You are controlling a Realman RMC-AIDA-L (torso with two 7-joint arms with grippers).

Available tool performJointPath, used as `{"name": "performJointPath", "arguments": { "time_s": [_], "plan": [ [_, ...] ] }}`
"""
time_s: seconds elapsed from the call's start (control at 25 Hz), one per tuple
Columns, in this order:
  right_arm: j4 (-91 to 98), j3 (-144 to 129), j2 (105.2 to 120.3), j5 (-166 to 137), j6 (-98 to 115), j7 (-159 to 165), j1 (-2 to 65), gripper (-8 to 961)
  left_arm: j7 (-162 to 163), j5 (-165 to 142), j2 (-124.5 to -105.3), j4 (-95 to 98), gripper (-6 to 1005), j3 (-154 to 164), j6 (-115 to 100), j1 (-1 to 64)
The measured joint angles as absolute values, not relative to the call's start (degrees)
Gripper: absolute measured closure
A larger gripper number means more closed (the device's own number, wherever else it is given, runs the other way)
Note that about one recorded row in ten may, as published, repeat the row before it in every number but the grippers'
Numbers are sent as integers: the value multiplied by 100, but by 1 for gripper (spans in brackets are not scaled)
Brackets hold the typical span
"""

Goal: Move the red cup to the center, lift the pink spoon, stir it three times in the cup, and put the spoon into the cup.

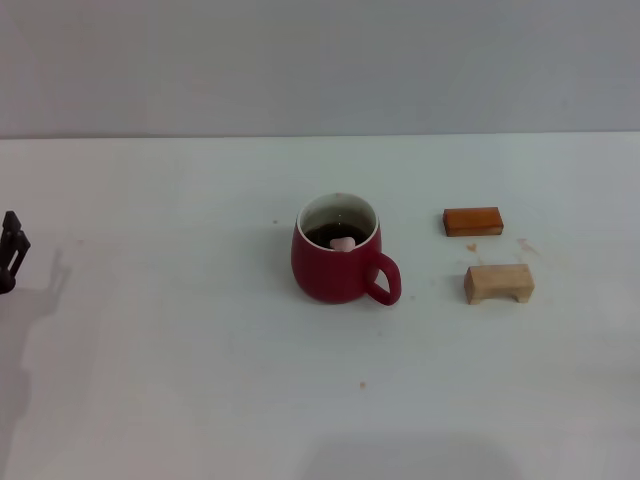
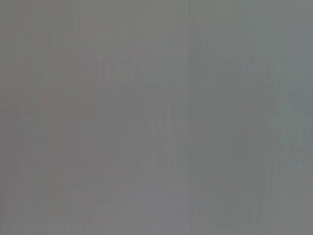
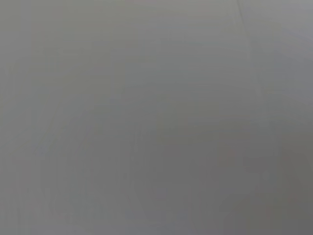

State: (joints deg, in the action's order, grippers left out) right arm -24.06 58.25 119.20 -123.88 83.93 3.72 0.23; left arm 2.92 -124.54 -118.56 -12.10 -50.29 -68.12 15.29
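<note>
The red cup (image 1: 338, 262) stands upright near the middle of the white table (image 1: 180, 380), its handle toward the front right. It holds dark liquid. The pale pink end of the spoon (image 1: 342, 243) shows inside the cup, above the liquid; the rest of the spoon is hidden. My left gripper (image 1: 10, 252) shows only as a dark tip at the far left edge of the head view, well away from the cup. My right gripper is out of view. Both wrist views show only plain grey.
Two wooden blocks lie to the right of the cup: an orange-brown flat block (image 1: 472, 221) farther back and a pale bridge-shaped block (image 1: 498, 283) nearer the front. A grey wall stands behind the table.
</note>
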Motion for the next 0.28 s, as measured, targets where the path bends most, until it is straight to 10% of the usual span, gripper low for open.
{"name": "performJointPath", "arguments": {
  "time_s": [0.28],
  "plan": [
    [-2207,5797,11900,-12429,8450,790,93,343,290,-12454,-11853,-1203,152,-5038,-6860,1526]
  ]
}}
